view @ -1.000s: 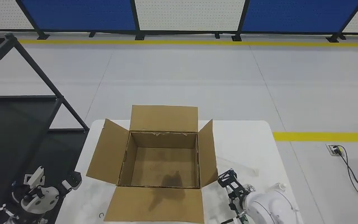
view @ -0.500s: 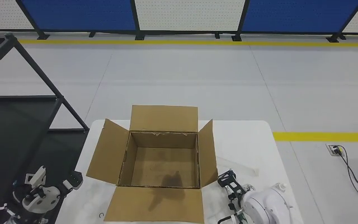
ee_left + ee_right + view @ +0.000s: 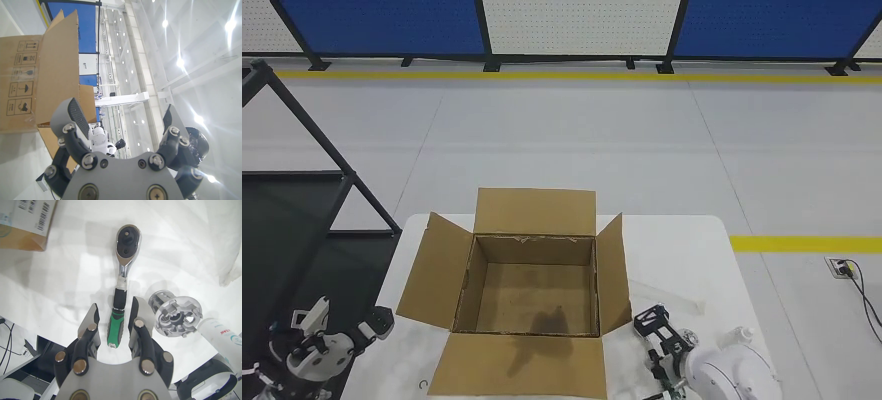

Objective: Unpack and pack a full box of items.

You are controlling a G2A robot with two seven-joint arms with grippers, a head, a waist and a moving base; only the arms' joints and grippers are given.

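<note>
White table, open cardboard box mid-table, bare inside. Right gripper is part open and empty, straddling the green handle of the ratchet wrench beside the box. Left gripper is wide open and empty, off the table's left edge. Risks:
- Cast metal hub just beside one finger could get bumped.
- Heavy head may droop.

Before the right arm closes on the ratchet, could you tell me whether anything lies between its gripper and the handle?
Nothing visible does: the open right gripper has a finger on either side of the handle of the ratchet. A cast metal part lies close beside one finger, outside the gap.
</note>
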